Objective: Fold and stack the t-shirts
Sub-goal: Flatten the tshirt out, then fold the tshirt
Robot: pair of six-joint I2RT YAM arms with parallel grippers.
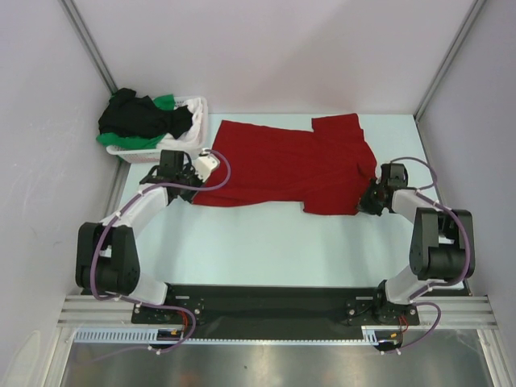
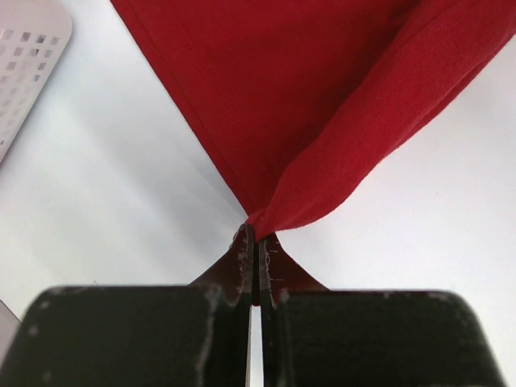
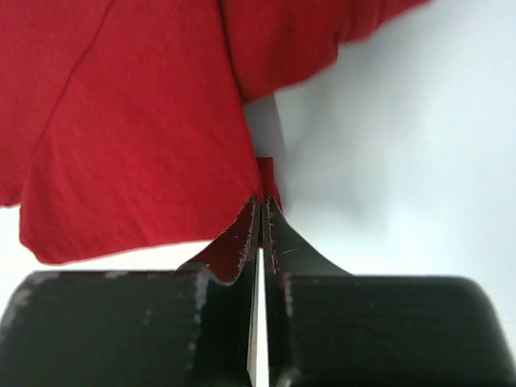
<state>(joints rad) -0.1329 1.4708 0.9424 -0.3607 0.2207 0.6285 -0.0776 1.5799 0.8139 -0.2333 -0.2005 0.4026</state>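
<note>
Red t-shirt: lies spread along the far half of the bench, running left to right, with a pincer at each end.
Left pincer: clamped tight on the shirt's near-left corner; the cloth fans away from its tips.
Right pincer: closed on a scrap of the shirt's right-hand edge.
Laundry basket: white, at the far left, just beside the shirt's left end.
Basket load: a black t-shirt and a green t-shirt, heaped together.

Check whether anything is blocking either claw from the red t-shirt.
Nothing visible does. The left claw is shut on a corner of the red t-shirt, and the right claw is shut on an edge at its other end. The laundry basket sits beside the cloth, not between.
</note>
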